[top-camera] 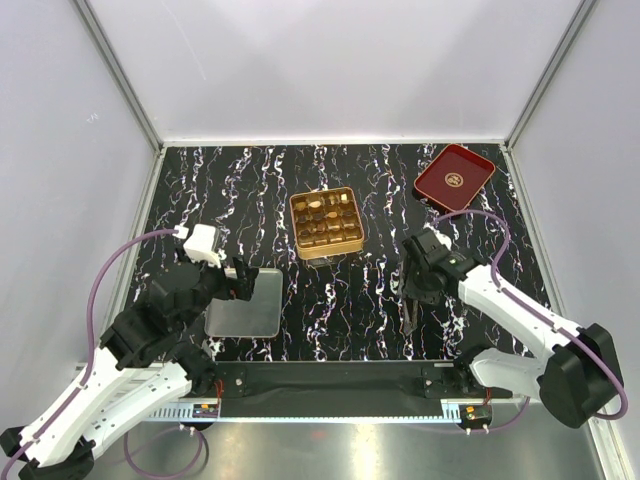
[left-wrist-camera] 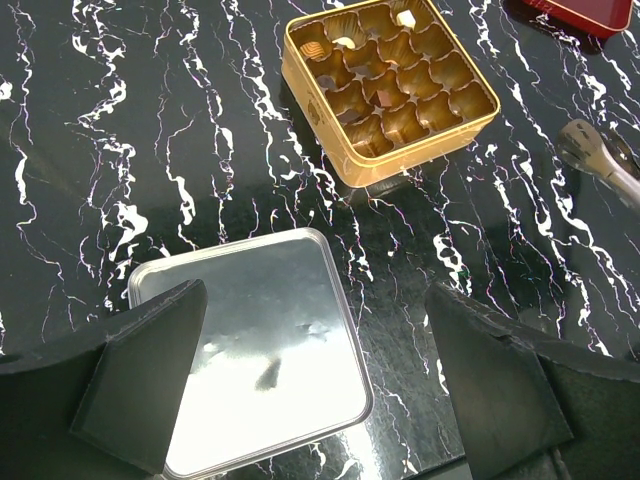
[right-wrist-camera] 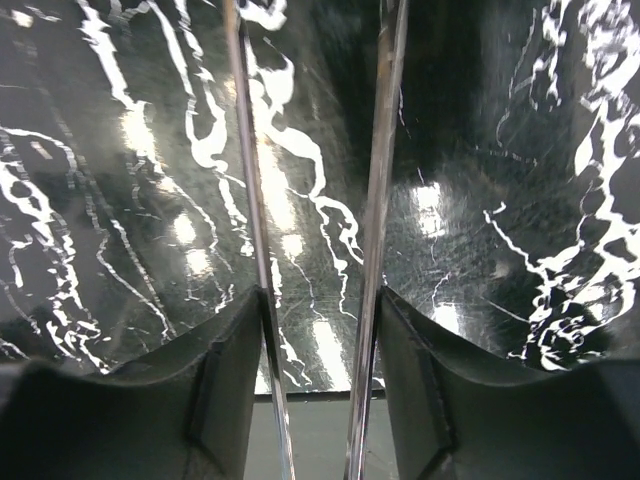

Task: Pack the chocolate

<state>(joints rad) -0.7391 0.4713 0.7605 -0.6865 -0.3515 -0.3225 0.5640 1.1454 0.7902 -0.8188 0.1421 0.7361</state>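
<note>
The gold tin with a grid stands mid-table; several small chocolate pieces lie in its cells, mostly at the far side. In the left wrist view the tin shows a few pieces at its far corner, the other cells dark. My left gripper is open and empty, high above the back part of a silver lid; its jaws stand wide. My right gripper is shut on metal tongs; the two thin blades run between its pads over bare table.
A dark red square tray lies at the far right and shows at the corner of the left wrist view. The silver lid lies flat near the table's front edge. The black marbled table ends at white walls.
</note>
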